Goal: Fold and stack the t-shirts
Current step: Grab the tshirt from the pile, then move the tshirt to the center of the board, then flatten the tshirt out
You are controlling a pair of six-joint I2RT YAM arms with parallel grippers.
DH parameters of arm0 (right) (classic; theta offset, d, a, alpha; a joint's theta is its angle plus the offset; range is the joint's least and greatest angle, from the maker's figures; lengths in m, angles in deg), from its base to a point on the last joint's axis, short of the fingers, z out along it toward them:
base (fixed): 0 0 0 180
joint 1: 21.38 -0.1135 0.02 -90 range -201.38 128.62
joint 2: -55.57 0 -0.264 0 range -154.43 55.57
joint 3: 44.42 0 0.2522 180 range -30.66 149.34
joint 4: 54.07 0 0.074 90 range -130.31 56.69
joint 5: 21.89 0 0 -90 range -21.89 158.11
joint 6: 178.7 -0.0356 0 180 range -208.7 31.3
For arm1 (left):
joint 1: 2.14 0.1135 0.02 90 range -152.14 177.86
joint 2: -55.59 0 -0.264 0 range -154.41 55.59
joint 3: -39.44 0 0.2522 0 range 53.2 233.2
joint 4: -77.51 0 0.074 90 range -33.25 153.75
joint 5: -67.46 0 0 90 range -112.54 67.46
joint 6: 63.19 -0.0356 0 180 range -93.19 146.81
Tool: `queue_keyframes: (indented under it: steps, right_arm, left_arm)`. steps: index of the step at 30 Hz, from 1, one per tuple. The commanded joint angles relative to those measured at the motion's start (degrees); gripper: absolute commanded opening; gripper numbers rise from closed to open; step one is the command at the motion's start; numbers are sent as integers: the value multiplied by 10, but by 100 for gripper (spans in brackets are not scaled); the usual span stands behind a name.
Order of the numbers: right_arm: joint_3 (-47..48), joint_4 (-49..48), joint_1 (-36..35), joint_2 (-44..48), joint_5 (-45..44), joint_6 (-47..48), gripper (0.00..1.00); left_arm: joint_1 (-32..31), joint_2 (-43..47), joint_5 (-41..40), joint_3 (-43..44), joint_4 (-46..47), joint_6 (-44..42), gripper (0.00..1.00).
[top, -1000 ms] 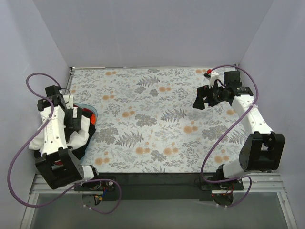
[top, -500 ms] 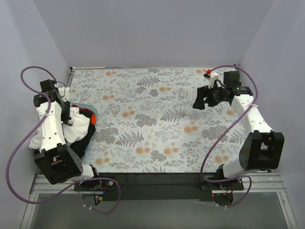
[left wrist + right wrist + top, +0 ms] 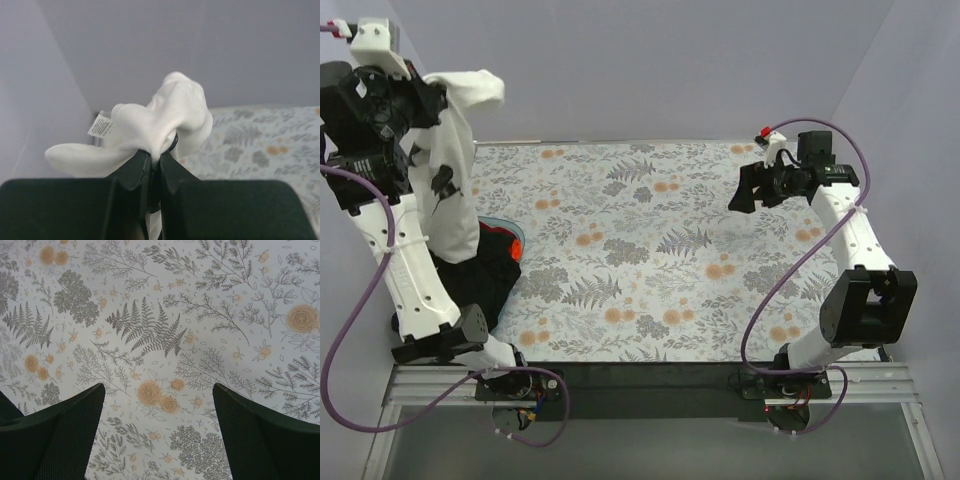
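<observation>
Both arms, left (image 3: 412,275) and right (image 3: 855,240), are white shells joined by blocky black joint housings (image 3: 868,310). A thin purple cable (image 3: 769,297) loops loose from behind each gripper down to its base (image 3: 520,392). The left gripper (image 3: 159,155) has smooth black wedge fingers (image 3: 132,170). The right gripper (image 3: 157,386) has black fingers (image 3: 60,435) with a fine mesh texture. Just behind it sits a small red tip (image 3: 761,133).

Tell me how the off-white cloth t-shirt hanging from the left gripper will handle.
Likely floppy: the off-white cloth t-shirt hangs limp from the shut left gripper, bunched at the pinch. Probably light, as one small pinch carries it. It may swing, dragging on the black shirt below.
</observation>
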Motion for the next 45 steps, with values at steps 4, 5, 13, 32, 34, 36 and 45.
queue_keyframes:
  steps: [4,5,13,32,34,36,45]
  right_arm:
    - [80,41,69,-21,54,5,95]
    - [88,47,86,-22,58,5,95]
    - [101,61,155,-12,109,-1,95]
    - [21,150,97,5,-64,149,93]
    - [7,147,82,-8,-80,152,90]
    - [11,145,75,-40,-81,139,84]
    - [99,141,42,-196,-84,88,71]
  left_arm:
    - [-136,-75,137,108,264,132,0]
    - [-150,-82,136,110,288,154,0]
    - [-260,-112,192,70,522,297,0]
    - [-216,93,340,-535,286,132,95]
    - [-266,48,300,-501,203,78,95]
    - [-302,-10,268,-471,172,24,95]
    - [-470,-193,88,-395,201,14,86]
